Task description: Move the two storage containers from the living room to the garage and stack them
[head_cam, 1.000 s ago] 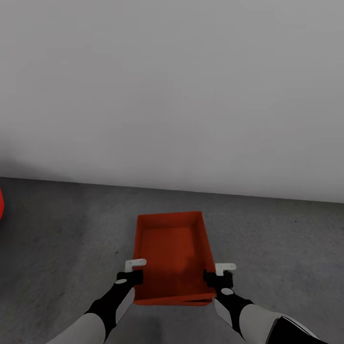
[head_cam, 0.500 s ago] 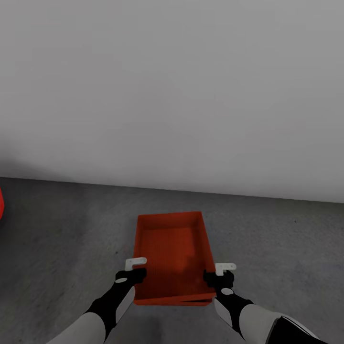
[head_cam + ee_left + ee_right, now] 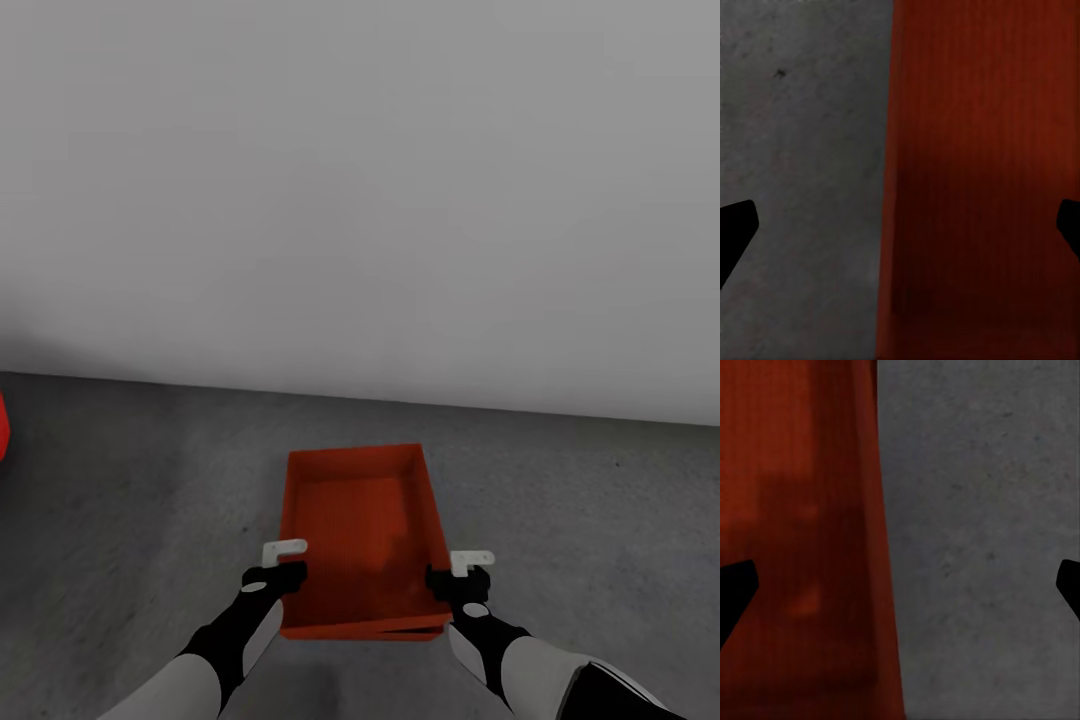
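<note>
I am reaching both arms down over the box (image 3: pixel 362 535), which is sitting on the floor (image 3: pixel 150 500) just ahead of me. A second box edge (image 3: pixel 410 629) is showing under its near right corner, so the two are lying one upon the other, slightly askew.

My left pincer (image 3: pixel 283 562) is hanging at the box's left wall, near its close end. Along its fingers I am seeing the wall's rim (image 3: pixel 889 187) running between the two dark fingertips (image 3: pixel 735 232), one out over the concrete and one over the red bottom, so it is standing wide and straddling the wall without squeezing it.

My right pincer (image 3: pixel 458 568) is hanging at the right wall in the same way. Its fingertips (image 3: pixel 735 592) are standing far apart, one over the red inside (image 3: pixel 795 547) and one over the grey concrete (image 3: pixel 982 547), with the wall between them, gripping nothing.

Beyond the box the dark concrete is running to a plain pale wall (image 3: pixel 360 200). At the far left edge a sliver of something red (image 3: pixel 3 425) is showing; I cannot tell what it is.
</note>
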Controlling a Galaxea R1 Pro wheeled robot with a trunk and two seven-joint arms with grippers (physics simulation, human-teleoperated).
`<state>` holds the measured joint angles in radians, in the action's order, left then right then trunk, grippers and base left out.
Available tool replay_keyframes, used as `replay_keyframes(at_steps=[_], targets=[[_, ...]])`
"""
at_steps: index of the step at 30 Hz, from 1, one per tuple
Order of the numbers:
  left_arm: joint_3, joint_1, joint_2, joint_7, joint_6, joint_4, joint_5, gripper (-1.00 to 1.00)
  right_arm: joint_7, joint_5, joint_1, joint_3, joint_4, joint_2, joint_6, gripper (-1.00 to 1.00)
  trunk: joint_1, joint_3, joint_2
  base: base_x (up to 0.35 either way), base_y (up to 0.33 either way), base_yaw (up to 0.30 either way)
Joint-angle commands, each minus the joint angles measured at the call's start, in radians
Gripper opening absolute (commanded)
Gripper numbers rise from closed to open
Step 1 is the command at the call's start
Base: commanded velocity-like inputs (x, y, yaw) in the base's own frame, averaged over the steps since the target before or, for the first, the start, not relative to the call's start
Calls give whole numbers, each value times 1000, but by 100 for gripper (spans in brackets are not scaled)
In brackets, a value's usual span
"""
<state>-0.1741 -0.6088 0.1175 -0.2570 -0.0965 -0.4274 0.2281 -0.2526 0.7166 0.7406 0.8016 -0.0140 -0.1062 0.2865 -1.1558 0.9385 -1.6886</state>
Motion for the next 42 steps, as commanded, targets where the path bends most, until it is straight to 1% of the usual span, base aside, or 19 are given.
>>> replay_keyframes(at_steps=[1, 25, 42], targets=[[-8, 0, -1, -8, -5, -2, 10, 100, -4, 7, 0, 8, 0, 0, 2, 100, 4, -3, 7, 0, 0, 0], [-6, 0, -2, -8, -5, -4, 10, 100, -4, 8, 0, 8, 0, -1, 2, 100, 96, -78, 175, 0, 0, 0], [-4, 0, -12, -8, -5, -2, 10, 100, -4, 8, 0, 8, 0, -1, 2, 100, 161, -131, 294, 0, 0, 0]])
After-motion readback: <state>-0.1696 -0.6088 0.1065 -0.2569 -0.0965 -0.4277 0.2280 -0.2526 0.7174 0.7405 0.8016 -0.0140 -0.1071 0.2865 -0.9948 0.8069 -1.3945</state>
